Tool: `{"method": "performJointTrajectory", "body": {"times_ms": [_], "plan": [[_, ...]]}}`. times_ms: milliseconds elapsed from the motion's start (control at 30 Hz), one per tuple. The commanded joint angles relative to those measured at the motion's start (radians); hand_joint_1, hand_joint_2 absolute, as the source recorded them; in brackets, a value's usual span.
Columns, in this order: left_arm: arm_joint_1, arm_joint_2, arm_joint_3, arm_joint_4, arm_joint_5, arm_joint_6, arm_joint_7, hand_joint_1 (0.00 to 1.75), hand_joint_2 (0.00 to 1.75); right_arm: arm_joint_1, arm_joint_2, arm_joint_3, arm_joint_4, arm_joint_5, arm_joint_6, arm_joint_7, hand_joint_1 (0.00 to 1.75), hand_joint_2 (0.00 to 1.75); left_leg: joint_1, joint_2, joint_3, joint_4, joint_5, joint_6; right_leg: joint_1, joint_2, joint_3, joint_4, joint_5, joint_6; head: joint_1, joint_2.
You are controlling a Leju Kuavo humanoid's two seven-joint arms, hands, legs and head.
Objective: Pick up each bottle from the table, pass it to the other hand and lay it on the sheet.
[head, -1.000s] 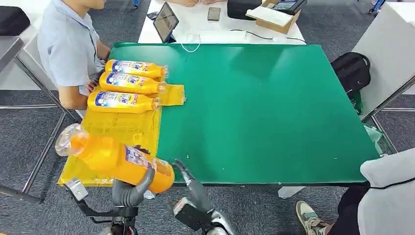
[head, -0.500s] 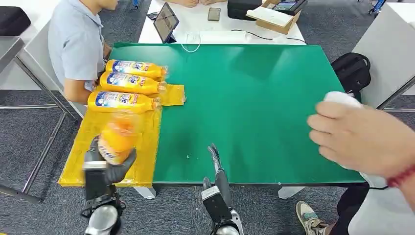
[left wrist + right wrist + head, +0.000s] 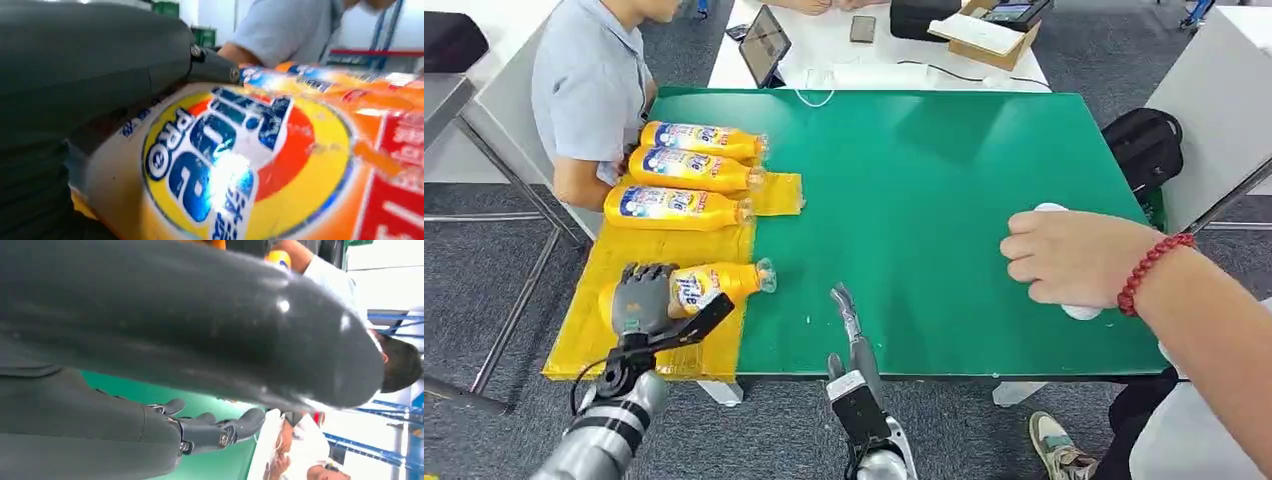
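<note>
An orange bottle (image 3: 720, 281) with a blue and red label lies on the yellow sheet (image 3: 654, 255), its cap pointing toward the green table (image 3: 924, 170). My left hand (image 3: 645, 298) grips its base end, thumb stretched along the near side. The left wrist view has the bottle's label (image 3: 240, 165) close against my left hand (image 3: 75, 75). Three more orange bottles (image 3: 674, 207) lie side by side at the sheet's far end. My right hand (image 3: 848, 318) hovers over the table's near edge, fingers straight and holding nothing; its fingers (image 3: 215, 432) also show in the right wrist view.
A person in a blue shirt (image 3: 589, 90) sits by the sheet's far left corner. Another person's hand (image 3: 1074, 258) with a red bead bracelet rests on a white thing at the table's right. A tablet (image 3: 764, 42) and a box (image 3: 984, 35) lie behind; a black backpack (image 3: 1142, 145) sits on the floor.
My left hand has swung the bottle down from the air and it now lies flat on the sheet. The person's hand on the right has lowered onto the table.
</note>
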Motion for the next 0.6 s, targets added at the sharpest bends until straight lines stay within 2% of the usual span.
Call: {"method": "performJointTrajectory", "body": {"times_ms": [33, 67, 100, 133, 167, 200, 267, 333, 367, 400, 433, 533, 567, 600], "plan": [[-0.107, 0.0, 0.004, 0.285, 0.078, -0.156, -0.033, 0.35, 1.75, -0.029, 0.0, -0.015, 0.063, -0.007, 0.002, 0.001, 0.0, 0.0, 0.002, 0.002, 0.005, -0.001, 0.0, -0.002, 0.002, 0.0, 0.005, -0.001, 0.0, -0.003, 0.0, 0.0], [-0.105, -0.004, 0.01, 0.282, 0.094, -0.171, -0.047, 0.1, 1.75, -0.027, -0.001, -0.016, 0.062, -0.007, 0.003, 0.001, 0.0, 0.0, 0.002, 0.002, 0.005, -0.001, 0.0, -0.002, 0.002, 0.001, 0.005, -0.001, 0.001, -0.004, 0.0, 0.0], [-0.101, -0.018, 0.059, 0.272, 0.188, -0.239, -0.126, 0.0, 1.75, -0.027, -0.001, -0.018, 0.065, -0.003, 0.008, 0.001, 0.0, 0.0, 0.0, 0.0, 0.008, -0.001, 0.0, -0.002, 0.001, -0.001, 0.006, -0.001, 0.0, -0.002, 0.0, 0.0], [-0.096, -0.027, 0.092, 0.262, 0.266, -0.31, -0.205, 0.0, 1.75, -0.024, -0.002, -0.019, 0.063, 0.001, 0.017, 0.001, 0.0, 0.0, 0.001, -0.001, 0.007, -0.001, 0.001, -0.002, 0.002, -0.001, 0.007, -0.002, 0.001, -0.003, 0.0, 0.0], [-0.091, -0.029, 0.099, 0.254, 0.287, -0.329, -0.228, 0.0, 1.75, -0.022, -0.003, -0.02, 0.061, 0.001, 0.02, 0.001, 0.0, 0.0, 0.001, -0.001, 0.008, -0.002, 0.002, -0.002, 0.001, -0.002, 0.007, -0.002, 0.001, -0.004, 0.0, 0.0], [-0.076, -0.034, 0.128, 0.225, 0.412, -0.486, -0.348, 0.0, 1.75, -0.019, -0.004, -0.021, 0.057, 0.008, 0.035, 0.001, 0.0, 0.0, 0.001, -0.001, 0.008, -0.002, 0.003, -0.003, 0.002, -0.003, 0.007, -0.002, 0.002, -0.005, -0.001, 0.0], [-0.076, -0.034, 0.128, 0.225, 0.412, -0.486, -0.348, 0.0, 1.75, -0.019, -0.004, -0.021, 0.057, 0.008, 0.035, 0.001, 0.0, 0.0, 0.0, -0.002, 0.011, -0.003, 0.002, -0.002, 0.002, -0.003, 0.009, -0.002, 0.0, -0.005, -0.001, 0.0], [-0.032, -0.029, 0.113, 0.135, 0.527, -0.623, -0.413, 0.0, 1.75, -0.013, -0.004, -0.019, 0.053, 0.008, 0.042, 0.001, 0.0, 0.0, 0.002, -0.002, 0.011, -0.002, 0.002, -0.003, 0.003, -0.002, 0.007, -0.003, 0.001, -0.005, -0.001, 0.0], [-0.032, -0.029, 0.113, 0.135, 0.527, -0.623, -0.413, 0.0, 1.75, -0.013, -0.004, -0.019, 0.053, 0.008, 0.042, 0.001, 0.0, 0.0, 0.0, -0.006, 0.016, -0.003, 0.002, -0.002, 0.001, -0.007, 0.007, -0.002, -0.002, -0.004, 0.0, 0.0], [-0.02, -0.034, 0.122, 0.098, 0.604, -0.692, -0.424, 0.0, 0.0, -0.014, -0.003, -0.019, 0.057, 0.006, 0.044, 0.001, 0.0, 0.0, 0.001, -0.007, 0.016, -0.003, 0.002, -0.003, 0.002, -0.007, 0.007, -0.003, -0.002, -0.005, -0.001, 0.0], [0.0, -0.031, 0.098, 0.049, 0.661, -0.718, -0.413, 0.0, 0.0, -0.014, -0.003, -0.02, 0.059, 0.005, 0.045, 0.001, 0.0, 0.0, 0.0, -0.009, 0.02, -0.003, 0.001, -0.002, 0.001, -0.009, 0.011, -0.002, -0.004, -0.003, 0.0, 0.0], [0.042, -0.029, 0.055, -0.058, 0.773, -0.725, -0.423, 0.0, 0.0, -0.013, -0.003, -0.019, 0.06, 0.005, 0.043, 0.001, 0.0, 0.0, 0.001, -0.003, 0.017, -0.003, 0.002, -0.003, 0.002, -0.003, 0.009, -0.004, -0.001, -0.005, 0.0, 0.0], [0.042, -0.029, 0.055, -0.058, 0.773, -0.725, -0.423, 0.0, 0.0, -0.013, -0.003, -0.019, 0.06, 0.005, 0.043, 0.001, 0.0, 0.0, 0.0, -0.007, 0.02, -0.003, 0.0, -0.002, 0.0, -0.007, 0.021, -0.002, -0.004, -0.003, 0.0, 0.0], [0.054, -0.034, 0.049, -0.094, 0.795, -0.703, -0.424, 0.0, 0.0, -0.01, -0.004, -0.02, 0.056, 0.006, 0.038, 0.001, 0.0, 0.0, 0.0, -0.005, 0.019, -0.002, 0.001, -0.003, 0.001, -0.006, 0.019, -0.002, -0.003, -0.004, 0.0, 0.0]]}}
